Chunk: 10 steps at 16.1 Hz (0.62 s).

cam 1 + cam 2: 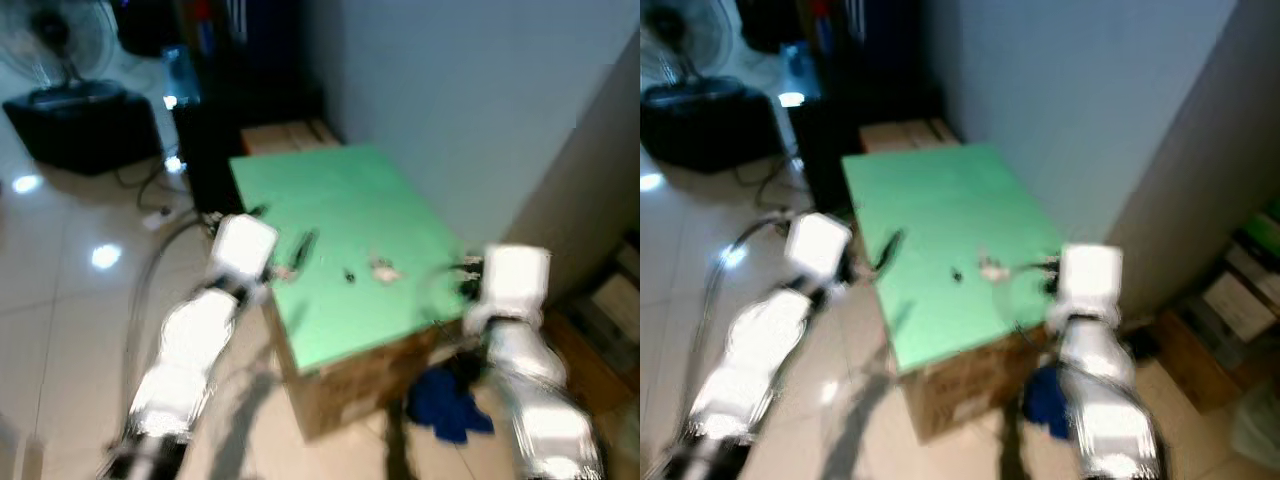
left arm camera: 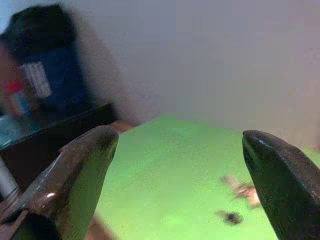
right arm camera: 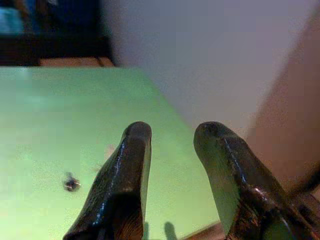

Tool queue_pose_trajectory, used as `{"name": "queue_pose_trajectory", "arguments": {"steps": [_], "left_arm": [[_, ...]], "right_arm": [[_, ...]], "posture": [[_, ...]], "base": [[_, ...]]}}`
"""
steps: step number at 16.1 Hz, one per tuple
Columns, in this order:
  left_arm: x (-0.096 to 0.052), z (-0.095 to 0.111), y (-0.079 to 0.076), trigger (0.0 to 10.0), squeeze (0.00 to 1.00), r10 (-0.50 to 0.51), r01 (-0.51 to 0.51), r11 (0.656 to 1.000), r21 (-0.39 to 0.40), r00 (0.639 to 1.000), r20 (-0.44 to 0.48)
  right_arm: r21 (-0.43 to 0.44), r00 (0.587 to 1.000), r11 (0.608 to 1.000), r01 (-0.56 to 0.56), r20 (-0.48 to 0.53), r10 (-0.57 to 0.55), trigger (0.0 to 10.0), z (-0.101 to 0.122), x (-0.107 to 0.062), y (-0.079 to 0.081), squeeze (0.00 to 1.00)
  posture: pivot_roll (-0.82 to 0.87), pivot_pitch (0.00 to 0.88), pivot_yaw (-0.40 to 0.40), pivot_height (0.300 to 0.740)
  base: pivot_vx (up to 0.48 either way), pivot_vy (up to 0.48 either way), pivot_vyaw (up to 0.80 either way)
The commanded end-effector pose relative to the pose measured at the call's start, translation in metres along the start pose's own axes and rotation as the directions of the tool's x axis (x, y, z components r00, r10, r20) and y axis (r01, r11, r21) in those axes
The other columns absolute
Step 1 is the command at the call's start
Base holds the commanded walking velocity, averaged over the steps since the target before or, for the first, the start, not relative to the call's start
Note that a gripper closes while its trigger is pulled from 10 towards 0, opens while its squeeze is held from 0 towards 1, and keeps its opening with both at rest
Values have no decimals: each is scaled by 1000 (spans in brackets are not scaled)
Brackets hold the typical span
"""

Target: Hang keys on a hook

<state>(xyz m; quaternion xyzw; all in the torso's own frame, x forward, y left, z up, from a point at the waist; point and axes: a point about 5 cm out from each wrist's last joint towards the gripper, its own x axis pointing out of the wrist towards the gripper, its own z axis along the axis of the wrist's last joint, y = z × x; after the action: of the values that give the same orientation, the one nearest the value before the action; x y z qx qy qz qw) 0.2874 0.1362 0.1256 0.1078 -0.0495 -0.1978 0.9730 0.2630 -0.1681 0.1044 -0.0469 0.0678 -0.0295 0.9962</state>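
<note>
A small pale bunch of keys (image 1: 383, 268) lies on the green top (image 1: 350, 200) of a cardboard box, with a tiny dark object (image 1: 349, 275) just to its left. In the left wrist view the keys (image 2: 243, 189) sit ahead, near one finger. My left gripper (image 1: 285, 235) hovers over the top's left edge, open wide with nothing between its fingers (image 2: 85, 165). At the top's right edge, just right of the keys, my right gripper (image 3: 172, 130) stands open with a narrow, empty gap. Both head views are blurred.
A pale wall (image 1: 450, 80) rises directly behind the box. A fan (image 1: 60, 40) and a black case (image 1: 85, 125) stand at the far left, with cables (image 1: 150, 200) on the tiled floor. Blue cloth (image 1: 447, 405) lies by the box; cartons (image 1: 610, 300) crowd the right.
</note>
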Motion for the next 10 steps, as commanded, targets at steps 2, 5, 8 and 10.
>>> {"name": "queue_pose_trajectory", "arguments": {"steps": [2, 5, 8, 10], "left_arm": [[5, 5, -9, 10000, 0, -36, 36, 999, -7, 999, 27], [0, 1, -7, 10000, 0, -30, 30, 1000, -5, 999, 15], [-1, -1, -7, 10000, 0, -20, 20, 1000, -6, 1000, 13], [-2, -2, -6, 10000, 0, -15, 15, 1000, -5, 1000, 10]], "right_arm": [[-25, 999, 999, 45, -2, -45, 10000, -1, -1, -13, 0], [-28, 999, 999, 40, 0, -40, 10000, -1, -1, -13, 0], [-40, 1000, 999, -16, 6, 16, 10000, 0, 1, -10, 0], [-73, 998, 995, -69, 11, 70, 10000, 2, 2, -6, 0]], "posture": [[-157, 0, -26, 740], [-157, 0, -36, 740], [-157, 0, -42, 740], [-158, 0, -42, 740]], "base": [[283, 0, 0], [281, 0, -267], [282, 0, 0], [285, 0, 0]]}}
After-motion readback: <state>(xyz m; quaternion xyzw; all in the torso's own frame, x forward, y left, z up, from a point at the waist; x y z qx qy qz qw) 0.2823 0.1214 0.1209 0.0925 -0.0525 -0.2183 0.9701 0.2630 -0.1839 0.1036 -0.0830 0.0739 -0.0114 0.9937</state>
